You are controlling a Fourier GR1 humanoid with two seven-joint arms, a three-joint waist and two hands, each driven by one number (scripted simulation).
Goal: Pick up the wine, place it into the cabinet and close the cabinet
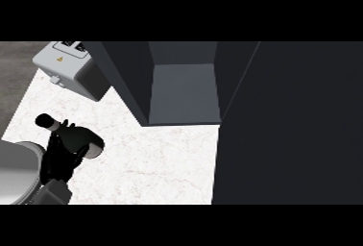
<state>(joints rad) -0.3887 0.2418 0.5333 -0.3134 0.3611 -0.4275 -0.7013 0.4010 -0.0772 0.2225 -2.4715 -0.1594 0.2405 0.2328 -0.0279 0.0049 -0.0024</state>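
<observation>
The wine bottle (83, 138) is dark with a black cap and lies tilted at the lower left, its neck pointing up-left. My left hand (58, 161) comes in from the lower left edge, and its black fingers curl round the bottle's lower body, hiding part of it. The dark cabinet (129, 81) stands at the back with its grey inside shelf (184, 91) showing. Its door (291, 125) is swung open and fills the right side of the view. The bottle is left of and nearer than the cabinet opening. My right hand does not show.
A grey boxy appliance (67, 65) stands at the back left beside the cabinet. The white marble counter (156, 158) stretches between my left hand and the open door. The counter's left edge runs close to my forearm.
</observation>
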